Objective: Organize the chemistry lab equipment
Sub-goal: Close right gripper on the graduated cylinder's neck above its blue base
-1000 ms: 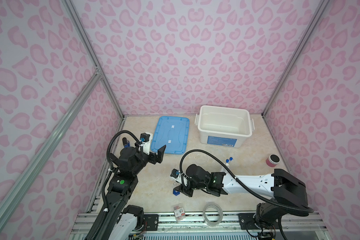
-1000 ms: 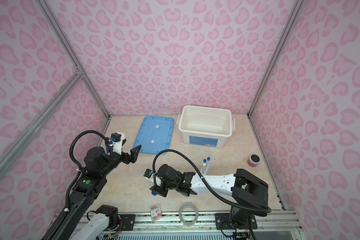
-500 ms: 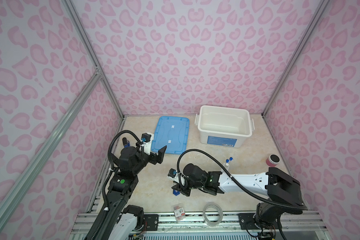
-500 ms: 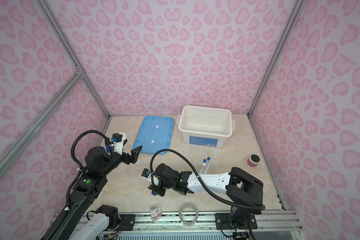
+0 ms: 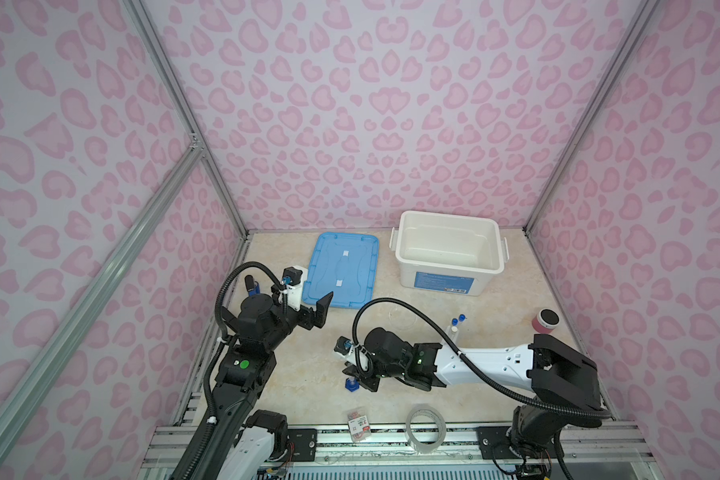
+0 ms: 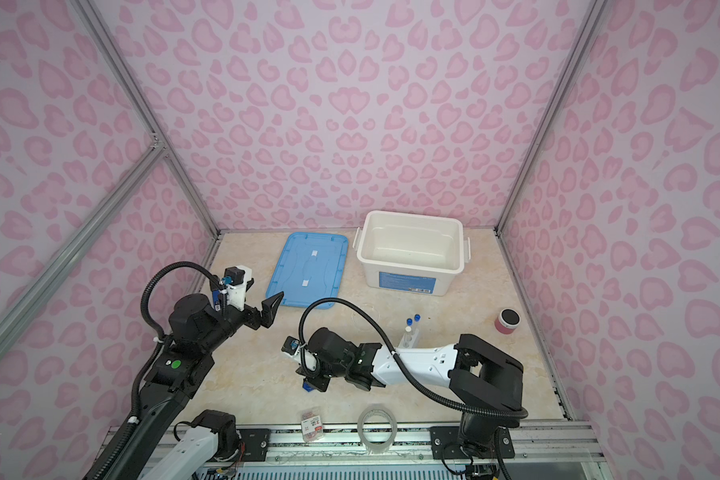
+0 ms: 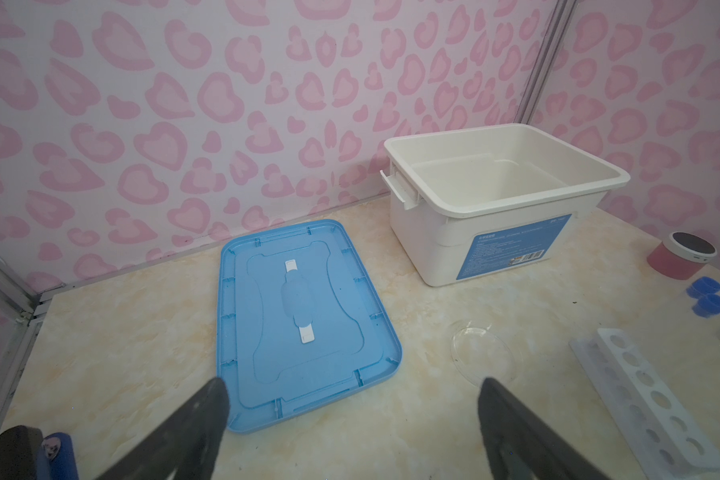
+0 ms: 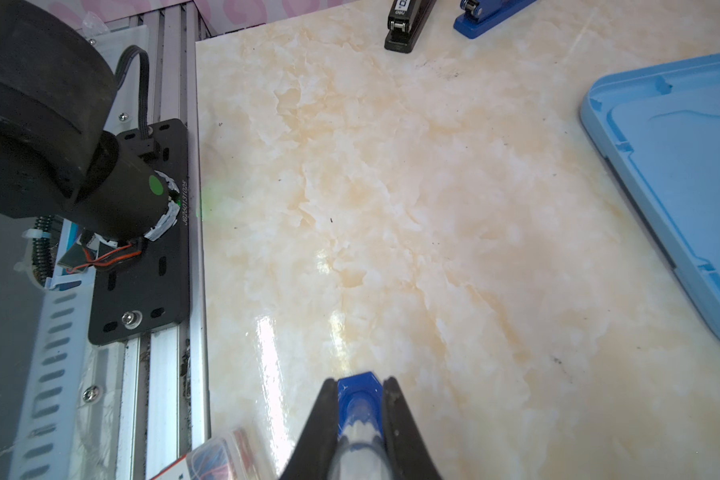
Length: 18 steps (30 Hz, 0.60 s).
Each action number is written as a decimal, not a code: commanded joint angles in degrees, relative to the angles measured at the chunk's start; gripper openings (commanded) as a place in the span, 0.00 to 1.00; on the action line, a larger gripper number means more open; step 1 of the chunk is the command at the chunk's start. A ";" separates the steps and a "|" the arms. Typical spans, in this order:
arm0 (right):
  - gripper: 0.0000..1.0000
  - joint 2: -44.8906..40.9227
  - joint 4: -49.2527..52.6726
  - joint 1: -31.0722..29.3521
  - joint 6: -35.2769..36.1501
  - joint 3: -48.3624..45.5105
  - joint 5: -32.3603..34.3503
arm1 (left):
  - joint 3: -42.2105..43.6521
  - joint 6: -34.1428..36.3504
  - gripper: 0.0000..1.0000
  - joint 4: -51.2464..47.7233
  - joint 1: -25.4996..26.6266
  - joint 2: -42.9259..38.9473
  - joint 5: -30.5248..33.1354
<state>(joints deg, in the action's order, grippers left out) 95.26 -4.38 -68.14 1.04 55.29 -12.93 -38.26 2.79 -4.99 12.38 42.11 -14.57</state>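
**A:** Well, what does the right gripper [image 8: 359, 401] have?

**B:** Its jaws are narrow and press on both sides of the cylinder [image 8: 357, 415]. The blue base pokes out past the fingertips.

**A:** Where on the table [image 5: 308, 374] is that?

**B:** Toward the front, between the two arms. The packet [image 5: 359, 424] and the tape [image 5: 425, 424] lie nearer the edge. I cannot tell whether the base touches the surface.

**A:** And the left gripper [image 7: 350, 411]?

**B:** Its jaws stand wide apart with nothing between them. It is raised by the near corner of the lid [image 7: 304, 316].

**A:** The other lab things?

**B:** The rack [image 7: 641, 399] lies beside the right arm. The tubes [image 7: 707, 297] show two blue caps at its far end, and I cannot tell if they stand in it. The dish [image 7: 481, 353] lies flat between lid and rack. The bin [image 7: 504, 208] sits open at the back, just beside the lid.
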 commanded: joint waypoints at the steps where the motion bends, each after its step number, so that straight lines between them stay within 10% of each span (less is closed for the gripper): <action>1: 0.16 0.19 0.37 -0.15 0.19 0.41 1.22 | 0.16 0.42 0.95 0.95 -0.06 -0.18 -0.29; 18: 0.14 -8.43 15.26 8.57 0.19 10.59 0.18 | -0.35 0.88 0.95 0.72 -0.07 0.24 -1.22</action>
<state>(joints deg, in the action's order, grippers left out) 87.77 6.85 -61.08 1.06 64.58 -11.70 -38.24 3.03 -4.99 12.38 42.15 -14.63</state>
